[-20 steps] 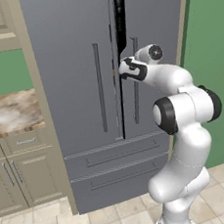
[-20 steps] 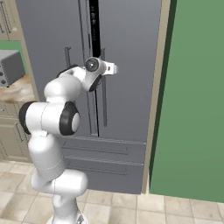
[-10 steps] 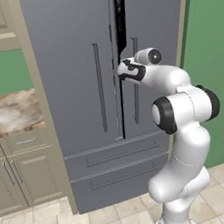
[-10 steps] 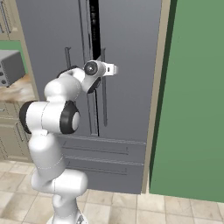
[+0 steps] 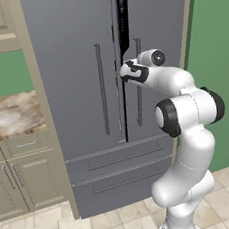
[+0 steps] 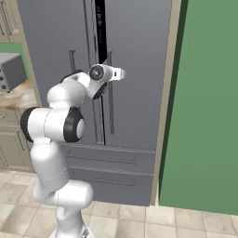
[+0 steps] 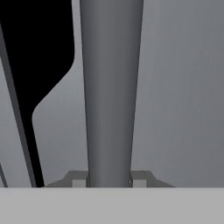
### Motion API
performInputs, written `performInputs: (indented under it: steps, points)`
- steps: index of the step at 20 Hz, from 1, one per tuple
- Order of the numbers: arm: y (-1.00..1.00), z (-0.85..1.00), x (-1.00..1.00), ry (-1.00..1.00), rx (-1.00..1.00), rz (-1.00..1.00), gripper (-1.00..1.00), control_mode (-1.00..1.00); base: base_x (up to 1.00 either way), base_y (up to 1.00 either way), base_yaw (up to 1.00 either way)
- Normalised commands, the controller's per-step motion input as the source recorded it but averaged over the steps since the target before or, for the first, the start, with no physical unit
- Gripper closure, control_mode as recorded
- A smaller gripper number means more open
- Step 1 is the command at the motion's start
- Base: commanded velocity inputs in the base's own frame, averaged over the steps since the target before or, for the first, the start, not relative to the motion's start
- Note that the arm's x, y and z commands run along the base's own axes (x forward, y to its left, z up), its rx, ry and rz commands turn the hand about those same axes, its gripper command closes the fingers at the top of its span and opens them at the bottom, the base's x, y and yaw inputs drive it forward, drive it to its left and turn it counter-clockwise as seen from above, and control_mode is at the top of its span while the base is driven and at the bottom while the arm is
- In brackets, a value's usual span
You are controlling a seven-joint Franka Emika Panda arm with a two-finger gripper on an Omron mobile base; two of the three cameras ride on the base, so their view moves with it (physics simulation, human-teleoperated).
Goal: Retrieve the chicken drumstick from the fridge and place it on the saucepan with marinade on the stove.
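Observation:
The tall grey fridge (image 5: 74,50) (image 6: 139,46) stands in front of me, with a narrow dark gap (image 5: 121,15) between its two doors. My gripper (image 5: 126,73) (image 6: 113,74) is at the right door's vertical bar handle (image 5: 140,103) (image 6: 111,114). In the hand view the handle (image 7: 111,87) runs straight up between my fingertips (image 7: 78,180), which press against both its sides, so the gripper (image 7: 109,180) is shut on it. The chicken drumstick is hidden behind the doors. The saucepan, the marinade and the stove are out of view.
The left door's handle (image 5: 102,87) hangs beside the gap. Two drawers (image 5: 116,159) sit under the doors. A marble counter (image 5: 8,116) over beige cabinets (image 5: 23,177) lies to the left, with a grey appliance (image 6: 11,72) on it. A green wall (image 6: 204,107) stands to the right.
The fingers have closed in from wide open onto the right door's handle. The arm and the fridge doors have hardly moved.

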Motion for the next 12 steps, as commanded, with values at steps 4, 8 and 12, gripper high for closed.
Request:
performInputs:
  steps: [4, 8, 12]
  points:
    - [-0.03, 0.00, -0.15, 0.00, 0.00, 0.00, 1.00, -1.00, 0.00, 0.00, 0.00]
    - [-0.28, 0.00, -0.43, 0.00, 0.00, 0.00, 1.00, -1.00, 0.00, 0.00, 0.00]
    - [-0.42, 0.00, -0.43, 0.01, 0.00, 0.03, 1.00, -1.00, 0.00, 0.00, 0.00]
